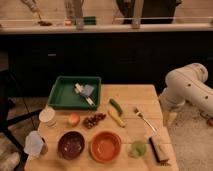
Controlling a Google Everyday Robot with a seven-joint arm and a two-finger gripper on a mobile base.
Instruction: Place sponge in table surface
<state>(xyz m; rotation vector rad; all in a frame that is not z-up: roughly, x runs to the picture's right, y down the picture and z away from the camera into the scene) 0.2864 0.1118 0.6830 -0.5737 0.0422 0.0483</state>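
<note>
Sponge, a small bluish-grey square pad, lies inside a green tray at the back left of the worktop, a light wooden butcher-block top. A white stick-like utensil lies in the tray, touching or just beside the sponge. Because the sponge still sits in the tray, the task has not really begun: the pad has to be lifted out and set on bare wood.

The white robot arm bends in from the right and is clear of everything on the worktop. Its gripper hangs just off the worktop's right edge, well apart from the tray. The fingers look spread wide and hold nothing.

Between the gripper and the sponge lie a fork, a yellow banana and a green vegetable, so a reach across would probably need to pass above them. Along the front edge stand a dark bowl, an orange bowl, a pale green round object and a dark rectangular block with a grey top. Bare wood shows at the back right, just beside the tray, which seems the easiest place to set the sponge down.
</note>
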